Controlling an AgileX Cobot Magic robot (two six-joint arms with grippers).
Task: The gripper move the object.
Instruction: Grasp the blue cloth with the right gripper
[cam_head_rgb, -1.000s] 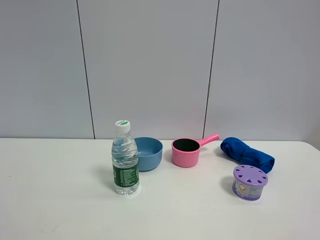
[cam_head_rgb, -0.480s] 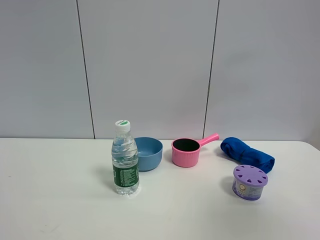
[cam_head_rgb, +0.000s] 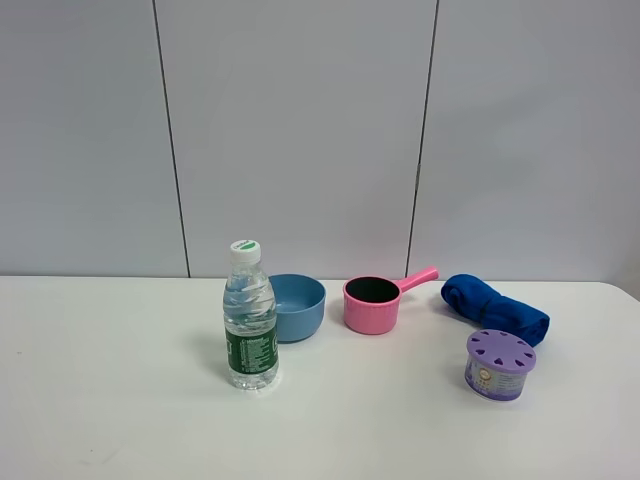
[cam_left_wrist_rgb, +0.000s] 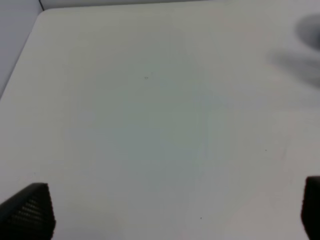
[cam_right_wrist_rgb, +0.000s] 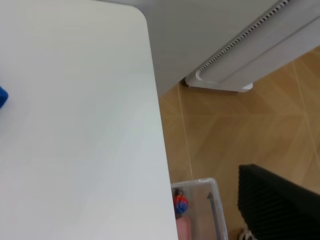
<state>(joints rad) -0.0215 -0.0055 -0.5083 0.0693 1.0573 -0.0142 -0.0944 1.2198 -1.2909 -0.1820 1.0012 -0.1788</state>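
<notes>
In the exterior high view neither arm appears. Five things stand on the white table (cam_head_rgb: 110, 400): a water bottle (cam_head_rgb: 250, 318) at left, a blue bowl (cam_head_rgb: 298, 306) just beside it and farther back, a pink saucepan (cam_head_rgb: 372, 304) in the middle, a blue cloth (cam_head_rgb: 495, 307) at far right, and a purple jar (cam_head_rgb: 499, 365) nearer. The task does not say which one is to move, and nothing is gripped, so I judge the job not yet begun.

In the left wrist view the left gripper (cam_left_wrist_rgb: 170, 212) hangs over bare tabletop, its jaws wide with nothing between them.

In the right wrist view the right gripper (cam_right_wrist_rgb: 280, 202) shows one pad only, past the table's right edge above the floor (cam_right_wrist_rgb: 240, 125) and a clear bin (cam_right_wrist_rgb: 200, 210), but its jaws are wide open. Approach, grasp and transfer all remain.
</notes>
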